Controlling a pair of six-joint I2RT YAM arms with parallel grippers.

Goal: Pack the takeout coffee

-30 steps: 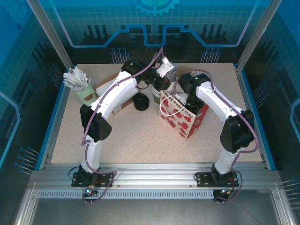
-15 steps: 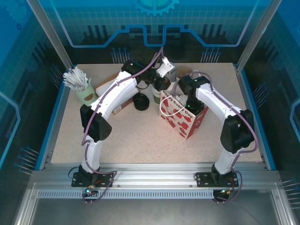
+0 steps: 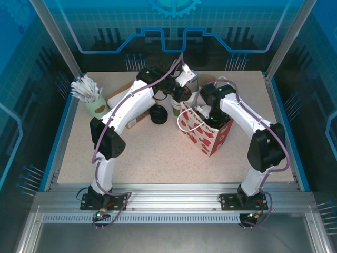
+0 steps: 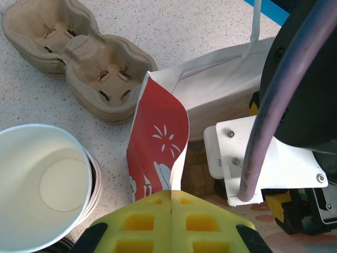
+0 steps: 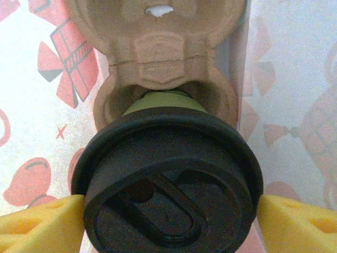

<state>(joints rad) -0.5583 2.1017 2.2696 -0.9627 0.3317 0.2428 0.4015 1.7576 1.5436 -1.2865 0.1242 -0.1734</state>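
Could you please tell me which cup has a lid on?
The green cup between the right gripper's open fingers, capped in black; the white cup stack beside the bag stands open.

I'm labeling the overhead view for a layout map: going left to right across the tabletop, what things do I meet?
Green cup of white sticks → pile of black lids → red-and-white gift bag.
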